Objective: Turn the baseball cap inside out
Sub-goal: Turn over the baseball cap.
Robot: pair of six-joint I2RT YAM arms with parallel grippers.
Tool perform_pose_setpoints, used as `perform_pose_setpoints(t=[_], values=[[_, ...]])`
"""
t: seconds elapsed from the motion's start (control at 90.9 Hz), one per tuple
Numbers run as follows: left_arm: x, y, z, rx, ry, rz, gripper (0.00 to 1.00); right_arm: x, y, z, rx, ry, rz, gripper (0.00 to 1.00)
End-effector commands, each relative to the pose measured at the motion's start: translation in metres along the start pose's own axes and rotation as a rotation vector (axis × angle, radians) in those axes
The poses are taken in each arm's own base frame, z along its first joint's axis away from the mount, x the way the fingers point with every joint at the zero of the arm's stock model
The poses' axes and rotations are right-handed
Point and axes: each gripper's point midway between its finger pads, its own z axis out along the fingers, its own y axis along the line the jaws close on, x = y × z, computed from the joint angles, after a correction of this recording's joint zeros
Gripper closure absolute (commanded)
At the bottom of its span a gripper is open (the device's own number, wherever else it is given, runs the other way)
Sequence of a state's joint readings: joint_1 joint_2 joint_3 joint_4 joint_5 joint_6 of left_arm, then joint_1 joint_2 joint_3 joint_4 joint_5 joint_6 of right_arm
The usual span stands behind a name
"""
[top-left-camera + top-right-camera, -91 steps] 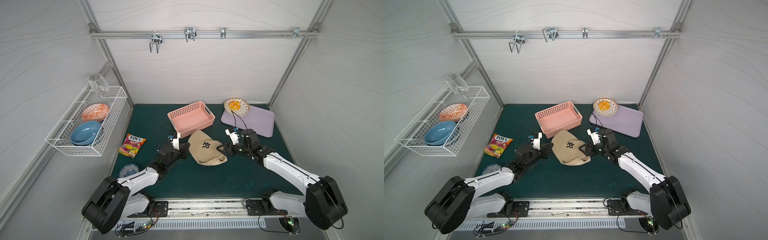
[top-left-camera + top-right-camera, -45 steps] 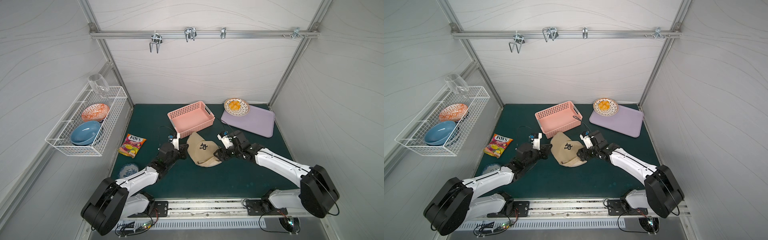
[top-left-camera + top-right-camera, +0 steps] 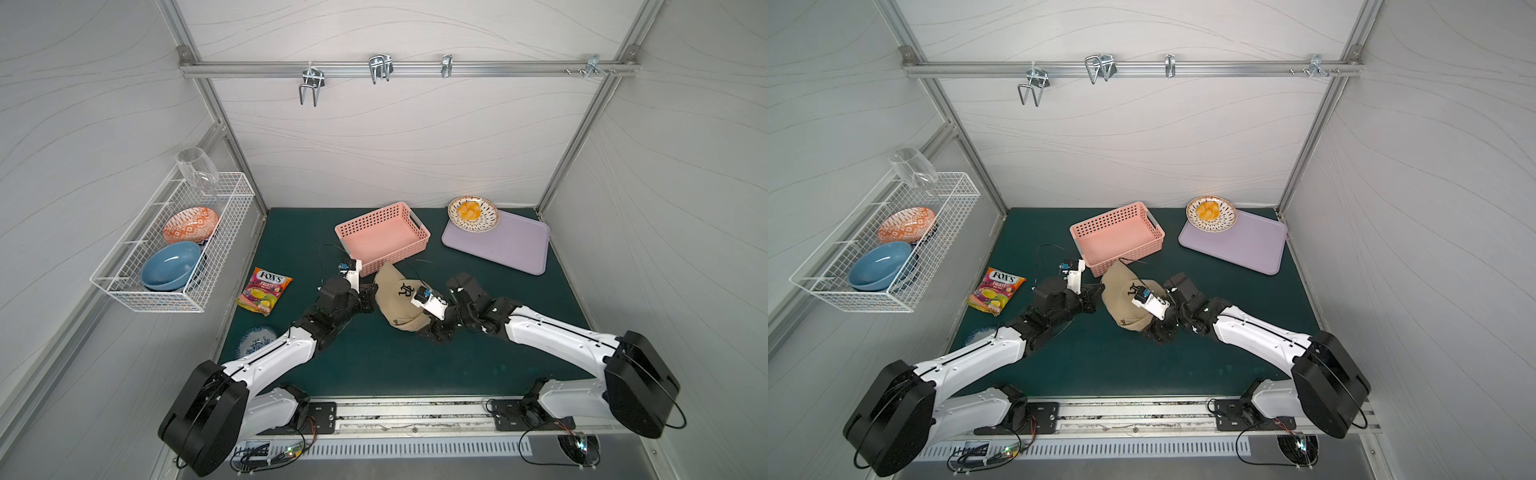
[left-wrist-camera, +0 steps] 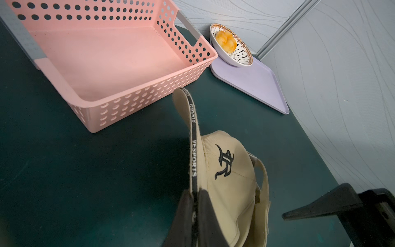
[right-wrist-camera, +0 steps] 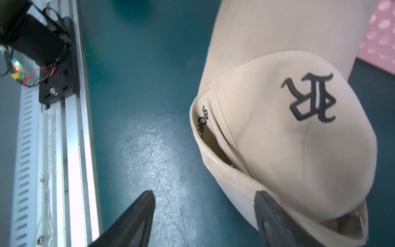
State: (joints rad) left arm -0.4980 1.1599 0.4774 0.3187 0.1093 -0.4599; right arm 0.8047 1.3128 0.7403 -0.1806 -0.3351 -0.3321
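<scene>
Just beside the pink basket [image 3: 390, 259], in both top views, the cap [image 3: 395, 305] [image 3: 1121, 305] is held above the green mat [image 3: 374, 365], monogram up, with the left gripper [image 3: 371, 297] on one side and the right gripper [image 3: 432, 331] on the other. Left wrist view: fingers [image 4: 186, 213] pinched tight on the cap's taped rim. Right wrist view: jaws spread wide, one finger against the cap's edge, the other over bare mat.

**Lettering on the Cap and the Sweets Bag**

The baseball cap [image 4: 230, 192] carries a black embroidered monogram [image 4: 224, 162] on its front, an ornate R. The black tape [image 4: 194, 162] inside its rim reads "VESPORTS". At nine o'clock from the cap in both top views, the candy bag [image 3: 264, 290] reads "FOX'S FRUITS".
</scene>
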Motion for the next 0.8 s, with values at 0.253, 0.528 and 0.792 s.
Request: perform_pose_setpoints(t=[0.253, 0.528, 0.792], values=[[-0.011, -0.011, -0.001, 0.033, 0.001, 0.034, 1.0, 0.007, -0.011, 0.03, -0.026, 0.066, -0.32, 0.23], [-0.013, -0.014, -0.002, 0.038, 0.004, 0.037, 1.0, 0.023, -0.025, 0.05, 0.012, 0.166, -0.362, 0.29], [-0.03, -0.007, -0.011, -0.008, -0.023, -0.065, 1.0, 0.021, -0.04, 0.053, 0.206, 0.161, -0.438, 0.88]])
